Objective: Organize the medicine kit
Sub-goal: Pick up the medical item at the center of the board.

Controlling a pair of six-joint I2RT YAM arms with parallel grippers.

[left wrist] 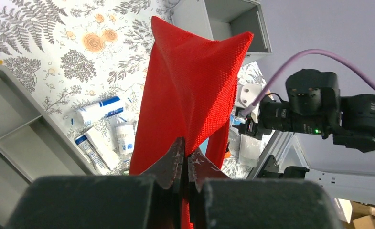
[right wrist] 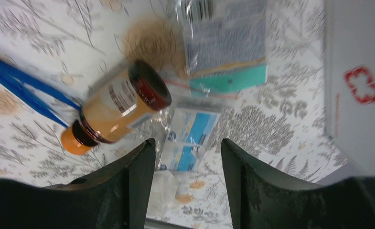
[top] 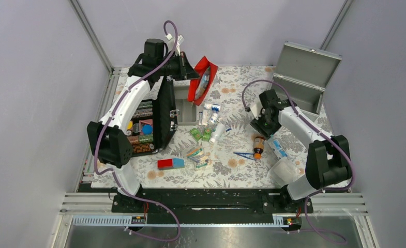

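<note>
The right gripper (right wrist: 187,143) has its two black fingers partly apart and holds nothing. It hangs over a flat blue and white packet (right wrist: 190,136), next to a slanted orange plastic bottle (right wrist: 113,107). The grey metal box with the red cross (right wrist: 357,71) stands near, on this arm's side. The left gripper (left wrist: 185,155), far from the box, is pinched tight on the soft red pouch (left wrist: 190,86).

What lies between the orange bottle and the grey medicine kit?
A teal-strip packet and a blue-and-white packet lie between the orange bottle and the grey medicine kit. The right wrist view shows them.
</note>
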